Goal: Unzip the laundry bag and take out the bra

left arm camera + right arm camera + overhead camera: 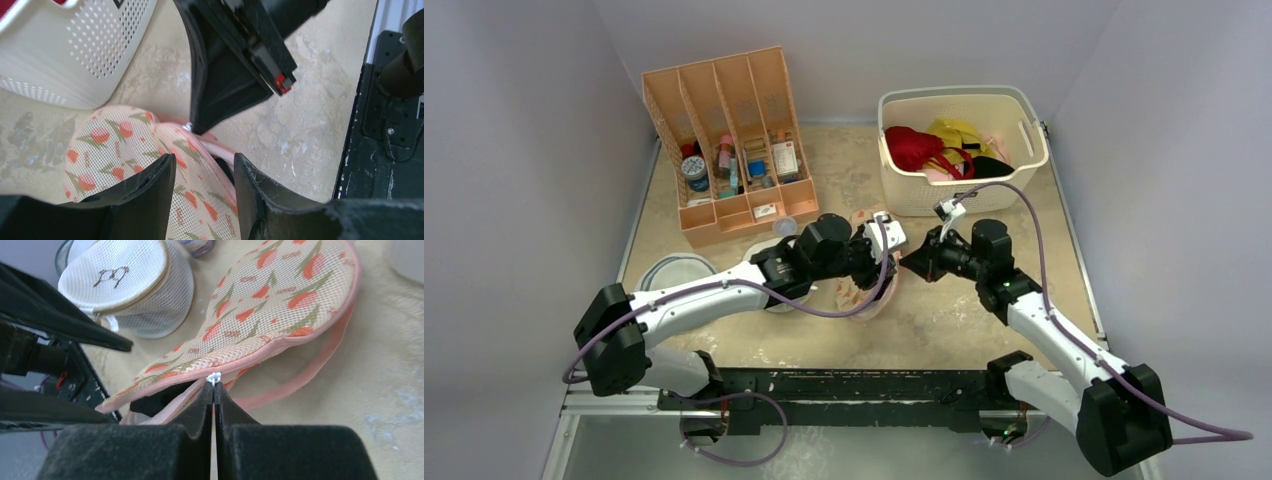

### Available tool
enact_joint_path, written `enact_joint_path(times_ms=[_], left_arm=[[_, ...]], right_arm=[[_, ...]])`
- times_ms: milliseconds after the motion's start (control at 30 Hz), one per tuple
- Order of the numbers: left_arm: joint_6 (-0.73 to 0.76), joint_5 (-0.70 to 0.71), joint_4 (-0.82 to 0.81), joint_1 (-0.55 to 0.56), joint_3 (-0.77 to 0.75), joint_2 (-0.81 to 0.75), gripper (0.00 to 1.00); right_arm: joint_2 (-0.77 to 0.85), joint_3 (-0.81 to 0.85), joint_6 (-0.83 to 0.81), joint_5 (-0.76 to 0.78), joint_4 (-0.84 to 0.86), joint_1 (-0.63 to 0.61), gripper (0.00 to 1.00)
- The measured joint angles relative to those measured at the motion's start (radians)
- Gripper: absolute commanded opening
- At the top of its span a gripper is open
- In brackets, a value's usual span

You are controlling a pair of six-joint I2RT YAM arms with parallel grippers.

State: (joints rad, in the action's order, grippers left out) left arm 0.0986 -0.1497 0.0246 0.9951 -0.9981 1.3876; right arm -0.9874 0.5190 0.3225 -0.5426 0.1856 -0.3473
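Firmly closed, right claw (pixel 214 388) pinches zip pull (pixel 214 377).

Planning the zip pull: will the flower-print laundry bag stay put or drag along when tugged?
Probably floppy: the laundry bag is thin mesh and its unzipped rim gapes loosely beside the zip pull. Likely light, so it may slide on the smooth table unless held down.

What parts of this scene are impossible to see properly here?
Bra: right wrist view shows only a dark sliver in the zip gap; the bag covers the rest.
Bag, top view: mostly under the left arm.
Zip gap's near side, right wrist view: behind the right gripper, shut on the zip pull.
Labels on the bottles: too small, top view.
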Motion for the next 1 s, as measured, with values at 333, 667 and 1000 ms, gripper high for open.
enact_joint_path(times_ms=[333,667,1000], left_arm=[[-0.012,0.034,-0.046,0.0,0.004,-0.024,0.49],[-0.035,0.004,-0.016,0.008,-0.006,0.106,0.33],[-0.024,0.027,0.016,0.013,-0.016,0.112,0.0]], right_arm=[[0.03,-0.032,0.009,-0.056,-0.002,-0.019,0.0],[0.047,-0.032,0.012,-0.06,-0.002,-0.029,0.0],[0.047,-0.032,0.018,-0.042,-0.012,-0.032,0.0]])
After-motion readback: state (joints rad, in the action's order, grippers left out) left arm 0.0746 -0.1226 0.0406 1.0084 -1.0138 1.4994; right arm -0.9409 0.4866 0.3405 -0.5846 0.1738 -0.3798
